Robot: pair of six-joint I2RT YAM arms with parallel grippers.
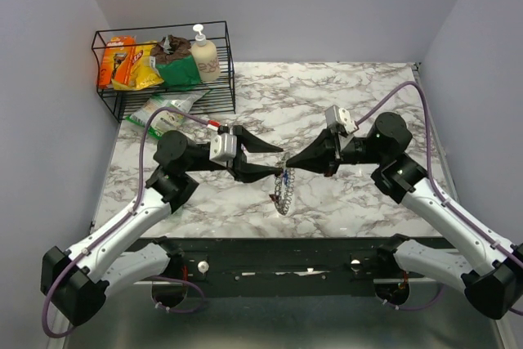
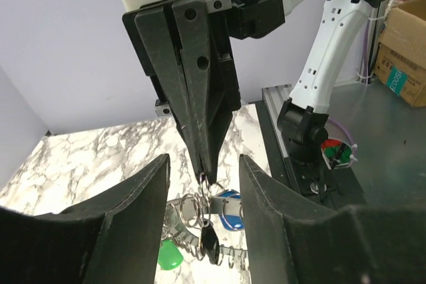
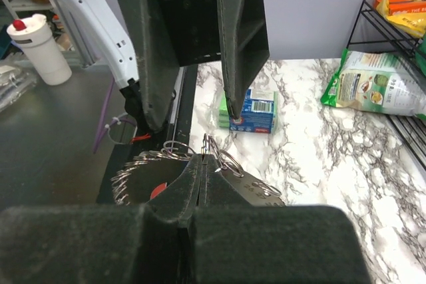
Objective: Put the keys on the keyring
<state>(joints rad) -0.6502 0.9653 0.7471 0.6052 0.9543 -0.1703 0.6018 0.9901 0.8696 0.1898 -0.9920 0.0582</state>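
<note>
The keyring [image 1: 283, 194] is a large silvery ring rimmed with small split rings; it hangs tilted over the table's front middle. My right gripper [image 1: 288, 166] is shut on one small ring at its top, as the right wrist view [image 3: 203, 159] shows. My left gripper [image 1: 280, 161] is open, its fingers [image 2: 143, 211] either side of the right gripper's tips and of the keyring [image 2: 200, 221]. Keys with black [image 2: 210, 245], green [image 2: 170, 256] and blue [image 2: 230, 215] heads hang on it. A red head [image 3: 158, 191] shows through the ring [image 3: 136, 171].
A black wire basket [image 1: 225, 63] with snack packs and a pump bottle stands at the back left. A green packet [image 1: 167, 110] lies in front of it. A blue and green box [image 3: 253, 111] lies on the marble beyond the left gripper.
</note>
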